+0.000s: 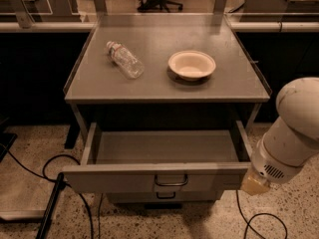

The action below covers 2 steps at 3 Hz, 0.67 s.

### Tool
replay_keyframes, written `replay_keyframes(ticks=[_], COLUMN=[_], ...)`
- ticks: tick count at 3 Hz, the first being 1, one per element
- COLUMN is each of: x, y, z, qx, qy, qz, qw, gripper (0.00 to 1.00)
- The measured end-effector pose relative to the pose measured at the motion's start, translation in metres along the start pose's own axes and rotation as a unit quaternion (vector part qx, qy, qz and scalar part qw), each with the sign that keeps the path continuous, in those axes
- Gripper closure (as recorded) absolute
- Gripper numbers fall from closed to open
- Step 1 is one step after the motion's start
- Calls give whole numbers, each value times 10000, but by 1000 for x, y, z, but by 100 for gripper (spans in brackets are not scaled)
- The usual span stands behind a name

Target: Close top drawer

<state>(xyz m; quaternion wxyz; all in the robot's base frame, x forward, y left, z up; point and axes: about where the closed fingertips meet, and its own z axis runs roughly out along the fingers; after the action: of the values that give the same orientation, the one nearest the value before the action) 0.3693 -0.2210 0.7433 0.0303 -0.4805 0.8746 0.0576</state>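
Below the cabinet top (149, 86), top drawer (114, 179) stood pulled out, long axis left-right, handle (171, 181) facing camera. Arm (294, 133) slanted down-left from right; gripper (253, 184) at drawer front's right end, grip state unreadable.

Speckled floor (30, 143) with black cables (240, 208). Grey counter (234, 83) under dim warm light. Office chair (159, 1) behind a rail (40, 27). Gripper (253, 184) low right, beside the counter.
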Motion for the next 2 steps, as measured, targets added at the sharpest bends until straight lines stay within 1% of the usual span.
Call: replay_keyframes(ticks=[2], x=[-19], y=[-15], z=[45], qx=[87], qy=[-16], qz=[115], qw=[9999], gripper=[100])
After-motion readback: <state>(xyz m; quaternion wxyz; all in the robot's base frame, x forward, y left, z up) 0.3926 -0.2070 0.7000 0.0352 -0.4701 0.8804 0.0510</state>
